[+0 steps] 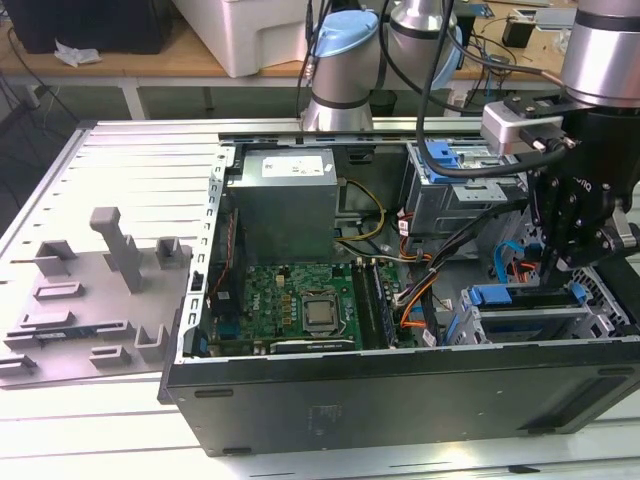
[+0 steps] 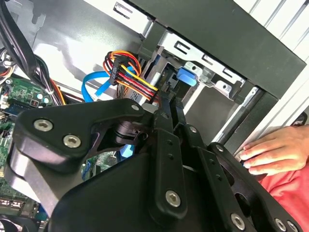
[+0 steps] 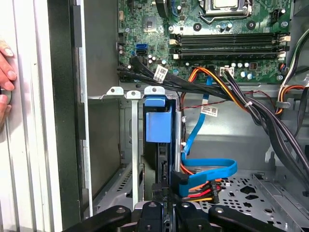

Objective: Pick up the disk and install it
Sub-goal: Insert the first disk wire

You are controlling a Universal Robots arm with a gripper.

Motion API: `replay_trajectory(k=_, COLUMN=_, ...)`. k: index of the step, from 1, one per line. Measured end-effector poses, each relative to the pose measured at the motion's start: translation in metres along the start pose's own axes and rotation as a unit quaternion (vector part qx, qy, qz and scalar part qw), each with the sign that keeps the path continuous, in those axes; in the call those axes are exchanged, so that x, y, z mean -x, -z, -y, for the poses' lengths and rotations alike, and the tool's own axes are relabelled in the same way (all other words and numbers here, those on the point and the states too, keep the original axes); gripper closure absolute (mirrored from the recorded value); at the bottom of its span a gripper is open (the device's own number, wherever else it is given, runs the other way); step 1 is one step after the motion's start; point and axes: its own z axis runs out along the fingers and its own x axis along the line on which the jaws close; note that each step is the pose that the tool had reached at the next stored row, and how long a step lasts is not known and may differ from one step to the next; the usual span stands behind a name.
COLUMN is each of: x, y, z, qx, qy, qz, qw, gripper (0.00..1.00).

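The disk [image 3: 158, 123] shows edge-on as a blue strip standing in a slot of the metal drive cage [image 3: 132, 145], its far tab level with the cage's tabs. In the second wrist view its blue end [image 2: 187, 77] sits inside the cage. My gripper [image 3: 161, 157] reaches down to the disk's near end with its fingers close together. I cannot tell whether they pinch any part of it. In the exterior view the gripper [image 1: 556, 270] hangs over the cage [image 1: 520, 322] at the right end of the open computer case. The fingertips [image 2: 161, 104] lie beside a bundle of coloured wires.
A person's hand [image 2: 270, 150] is at the slatted table top, apart from the case. Blue and orange cables [image 3: 198, 186] crowd the space beside the disk. The motherboard [image 1: 300, 300] and power supply [image 1: 285, 190] fill the case's middle. A grey fixture tray [image 1: 90, 300] lies at the exterior view's left.
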Motion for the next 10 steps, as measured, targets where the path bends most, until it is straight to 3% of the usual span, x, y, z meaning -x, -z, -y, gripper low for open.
replay_trajectory(k=10, x=0.0, y=-0.001, z=-0.0004, qx=0.0001, qy=-0.001, qz=0.0012, qw=1.0, gripper=0.83)
